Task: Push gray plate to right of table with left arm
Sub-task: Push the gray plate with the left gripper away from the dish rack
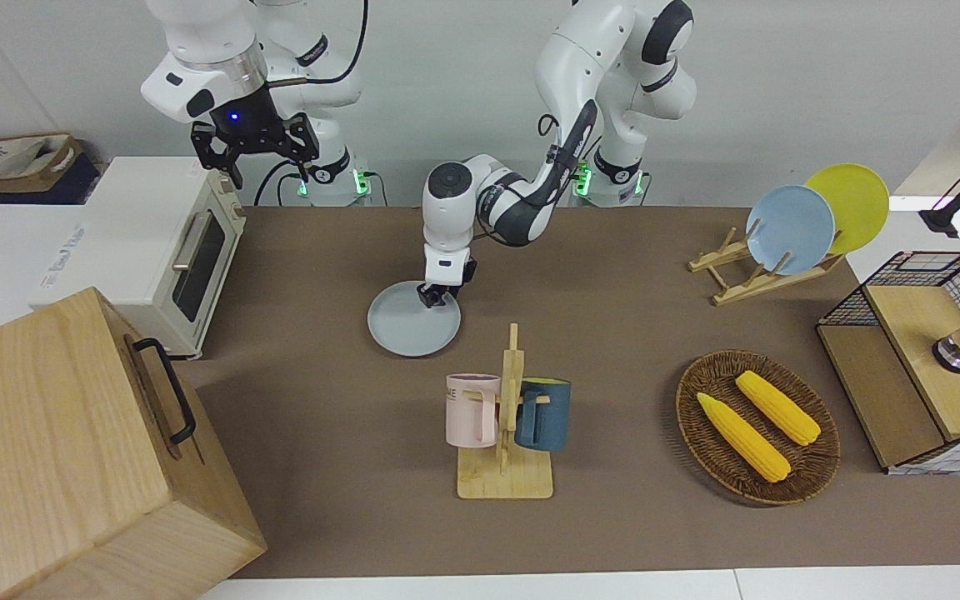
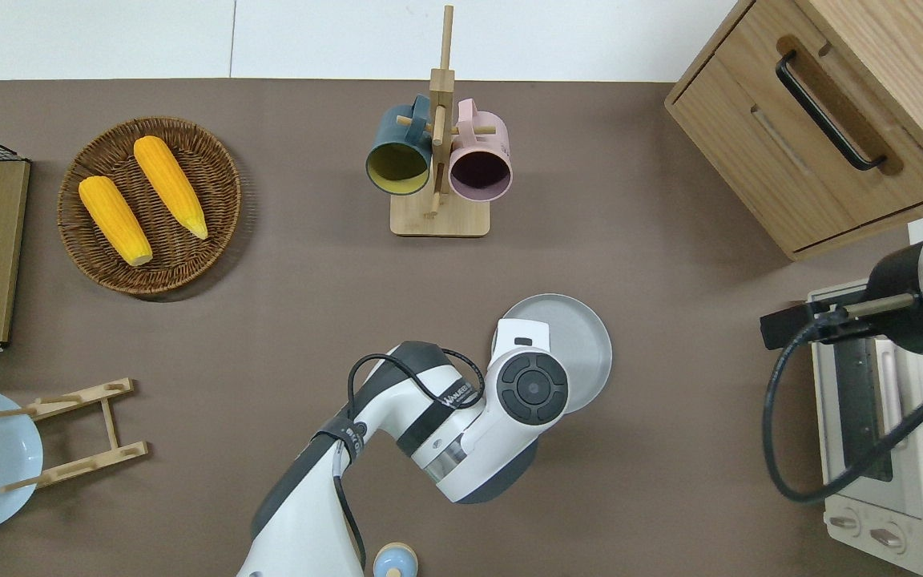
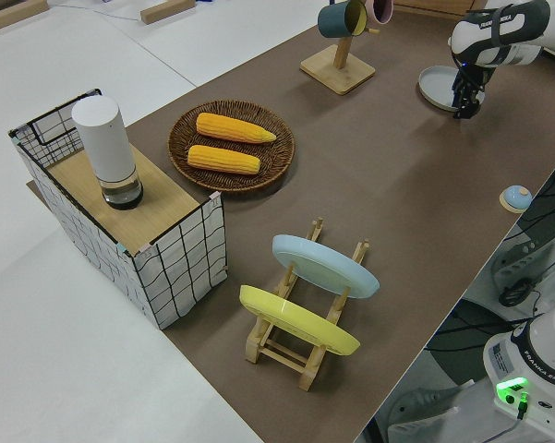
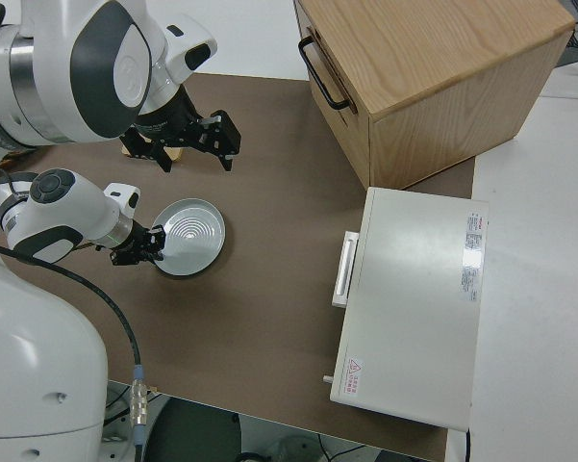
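The gray plate (image 1: 407, 327) (image 2: 578, 340) lies flat on the brown table (image 2: 670, 264), nearer to the robots than the mug rack. My left gripper (image 1: 437, 297) is partly open and still opening. It is low at the plate's rim, on the side nearest the robots and toward the left arm's end, as the right side view (image 4: 146, 245) shows. In the overhead view the left arm's wrist (image 2: 532, 389) hides the gripper and part of the plate. The right arm is parked with its gripper (image 1: 255, 148) open.
A wooden mug rack (image 2: 439, 216) with a pink and a dark-blue mug stands farther from the robots. A wooden cabinet (image 2: 822, 120) and a white toaster oven (image 2: 878, 449) stand at the right arm's end. A corn basket (image 2: 225, 188) and a plate rack (image 1: 747, 279) stand toward the left arm's end.
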`<state>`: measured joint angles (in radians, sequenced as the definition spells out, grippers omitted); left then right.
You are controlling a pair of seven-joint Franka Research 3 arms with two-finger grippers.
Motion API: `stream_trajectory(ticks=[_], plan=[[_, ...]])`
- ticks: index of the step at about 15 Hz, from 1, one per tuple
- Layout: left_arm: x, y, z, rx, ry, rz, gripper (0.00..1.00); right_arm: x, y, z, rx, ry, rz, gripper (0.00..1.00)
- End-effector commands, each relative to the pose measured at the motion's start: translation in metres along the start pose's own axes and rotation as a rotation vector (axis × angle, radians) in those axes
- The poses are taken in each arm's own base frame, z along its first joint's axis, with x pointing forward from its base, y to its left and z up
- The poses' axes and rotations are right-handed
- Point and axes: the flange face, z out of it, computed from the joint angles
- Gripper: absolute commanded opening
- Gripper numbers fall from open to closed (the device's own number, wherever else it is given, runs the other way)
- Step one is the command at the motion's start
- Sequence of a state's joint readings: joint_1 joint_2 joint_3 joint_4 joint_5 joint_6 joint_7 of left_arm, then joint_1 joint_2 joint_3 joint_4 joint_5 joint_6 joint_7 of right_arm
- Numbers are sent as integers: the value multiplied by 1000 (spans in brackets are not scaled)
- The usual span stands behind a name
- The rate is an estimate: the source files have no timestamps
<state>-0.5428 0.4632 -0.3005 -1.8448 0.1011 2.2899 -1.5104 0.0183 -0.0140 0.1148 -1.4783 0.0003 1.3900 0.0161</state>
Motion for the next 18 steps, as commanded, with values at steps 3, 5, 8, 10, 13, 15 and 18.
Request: stream_trajectory(ticks=[3, 5, 8, 10, 13, 15, 18], plan=[[11, 15, -6, 86, 9, 63, 995, -3, 2, -4, 4, -4, 16, 983], [11, 17, -13, 92, 1, 67, 995, -3, 1, -4, 5, -4, 15, 983], [11, 19, -30, 116, -8, 61, 995, -3, 1, -4, 5, -4, 16, 983], [12, 19, -46, 136, -19, 55, 995, -3, 1, -4, 4, -4, 15, 983], [27, 8, -92, 121, -75, 112, 995, -3, 1, -4, 5, -4, 16, 983], [47, -10, -129, 128, -113, 197, 995, -3, 1, -4, 5, -4, 16, 983], [86, -42, -180, 134, -115, 270, 995, -3, 1, -4, 5, -4, 16, 983]])
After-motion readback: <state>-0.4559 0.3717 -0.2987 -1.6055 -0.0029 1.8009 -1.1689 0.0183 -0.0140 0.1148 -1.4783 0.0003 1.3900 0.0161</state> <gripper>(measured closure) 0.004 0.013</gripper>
